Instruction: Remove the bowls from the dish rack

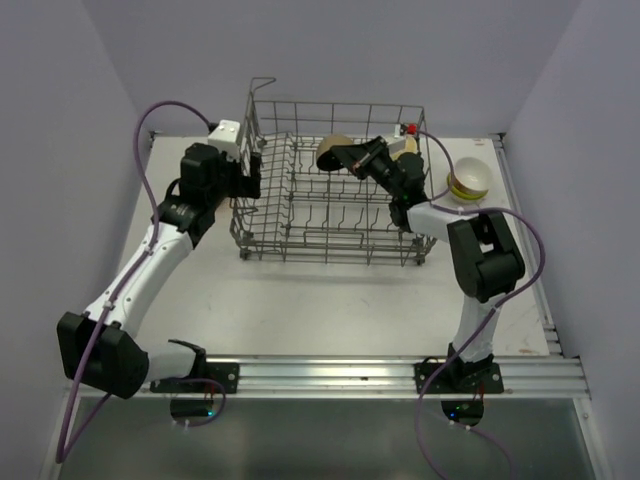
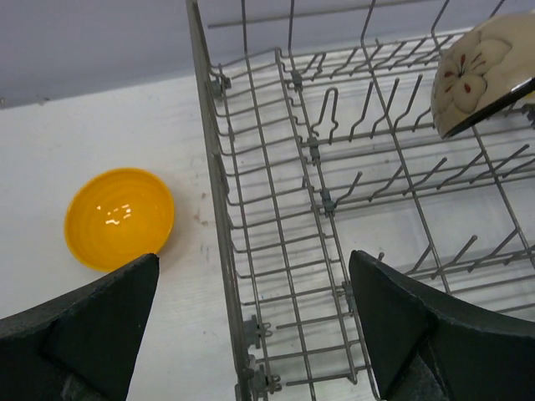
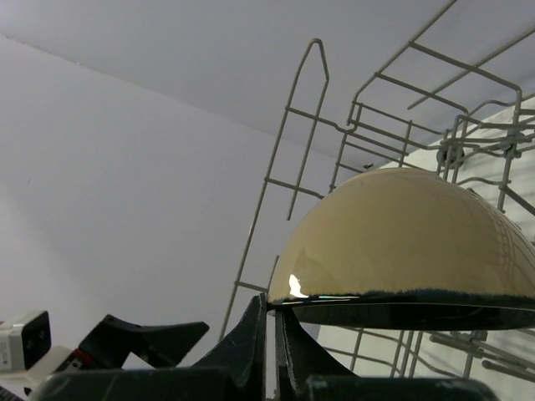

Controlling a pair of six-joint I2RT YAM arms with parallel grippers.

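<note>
Dish rack (image 1: 330, 245) and bowls: how many of each, and what do the grippers have?

One rack, five bowls. The right gripper (image 3: 272, 316) is clamped on the dark rim of a glossy cream bowl (image 3: 401, 238), painted outside with dark-red flowers. It holds the bowl inside the rack, near the far wall. The left gripper (image 2: 255, 276) is spread wide and grips nothing. Its black fingers (image 2: 84, 334) straddle the rack's left wall, one inside and one over the table (image 1: 330, 310).

And farther out?

A ringed yellow bowl (image 2: 119, 217) sits on the white table just outside that left wall. A white bowl (image 1: 467, 180) stacked in a yellow-green one stands on the table to the right of the rack. The rack is rectangular grey wire with tall grid sides and upright tines, and it stands mid-table.
</note>
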